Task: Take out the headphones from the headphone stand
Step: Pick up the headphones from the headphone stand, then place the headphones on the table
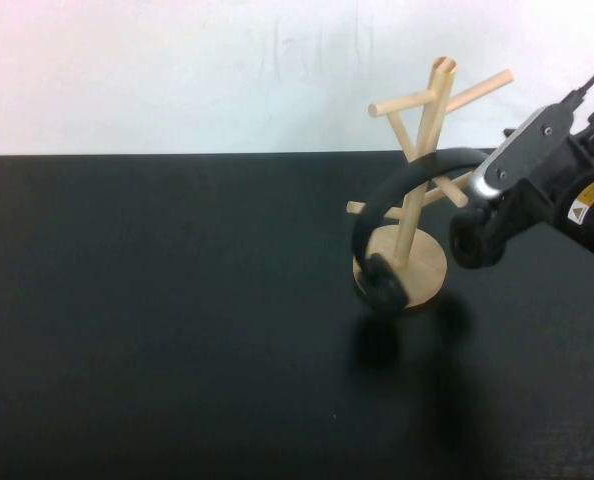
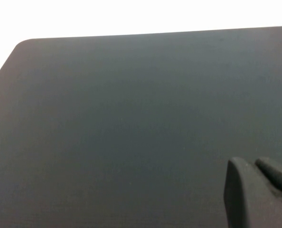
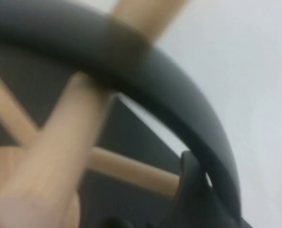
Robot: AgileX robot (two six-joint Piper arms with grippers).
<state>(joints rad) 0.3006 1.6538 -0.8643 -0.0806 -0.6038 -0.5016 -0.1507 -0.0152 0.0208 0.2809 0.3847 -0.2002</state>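
The headphones [image 1: 397, 190] hang on your stand [image 1: 417, 170], on the far right part of the black table [image 1: 157, 320]. Your right gripper [image 1: 474, 200] is closed on the headband. Your left gripper [image 2: 255, 190] hangs over bare table; you cannot tell its state.
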